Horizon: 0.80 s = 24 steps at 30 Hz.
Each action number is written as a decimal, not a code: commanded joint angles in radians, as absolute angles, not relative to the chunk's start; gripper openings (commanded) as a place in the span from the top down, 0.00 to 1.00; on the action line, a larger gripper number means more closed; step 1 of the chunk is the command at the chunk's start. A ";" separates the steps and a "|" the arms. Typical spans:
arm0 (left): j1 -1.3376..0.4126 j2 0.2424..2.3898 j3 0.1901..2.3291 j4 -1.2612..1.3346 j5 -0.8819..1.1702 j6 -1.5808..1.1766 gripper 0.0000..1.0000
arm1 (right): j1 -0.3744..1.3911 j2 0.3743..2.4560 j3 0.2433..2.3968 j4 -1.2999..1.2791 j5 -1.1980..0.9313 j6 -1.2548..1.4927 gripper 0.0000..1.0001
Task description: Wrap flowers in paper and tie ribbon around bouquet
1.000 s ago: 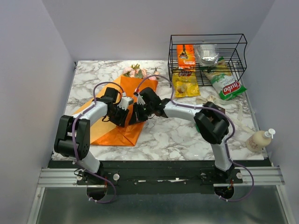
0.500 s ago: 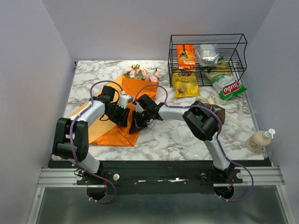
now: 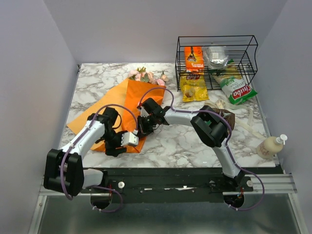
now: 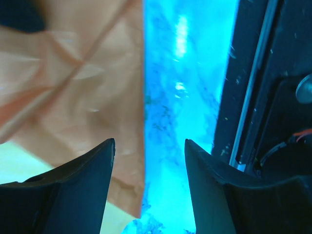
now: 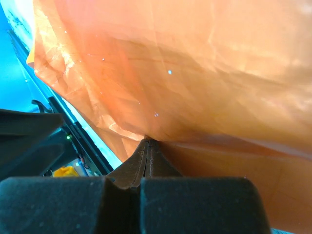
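We see left pincer (image 4: 148, 146) open above big orange crinkly paper sheet (image 3: 105, 111); right pincer (image 5: 147, 142) shut, pinching sheet.

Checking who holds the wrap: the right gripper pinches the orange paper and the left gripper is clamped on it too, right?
No. The right gripper does pinch the orange paper, but the left gripper is open, holding nothing; the left wrist view shows its jaws apart.

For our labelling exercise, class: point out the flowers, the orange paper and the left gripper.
flowers (image 3: 145, 75), top view, pink rose heads.
paper (image 3: 132, 95), top view, folded upper layer.
left gripper (image 4: 148, 142), left wrist view, gap between open fingertips.
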<state>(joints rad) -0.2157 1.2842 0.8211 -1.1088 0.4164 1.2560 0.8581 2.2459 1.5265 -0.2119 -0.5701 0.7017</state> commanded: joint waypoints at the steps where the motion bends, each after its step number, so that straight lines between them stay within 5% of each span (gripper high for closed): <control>1: -0.248 1.223 0.694 -1.010 0.236 1.388 0.30 | 0.864 2.276 1.543 -0.272 -0.506 0.658 0.99; 6: -0.252 1.172 0.597 -0.869 0.121 1.399 0.26 | 0.862 2.278 1.551 -0.272 -0.508 0.652 1.00; 17: -0.288 0.950 0.373 -0.634 0.014 1.493 0.35 | 0.862 2.273 1.632 -0.311 -0.509 0.641 0.99; 22: -0.293 0.956 0.356 -0.610 0.032 1.491 0.47 | 0.864 2.298 1.673 -0.333 -0.529 0.647 1.00; 24: -0.293 0.959 0.357 -0.636 0.051 1.497 0.63 | 0.868 2.307 1.703 -0.340 -0.532 0.650 0.99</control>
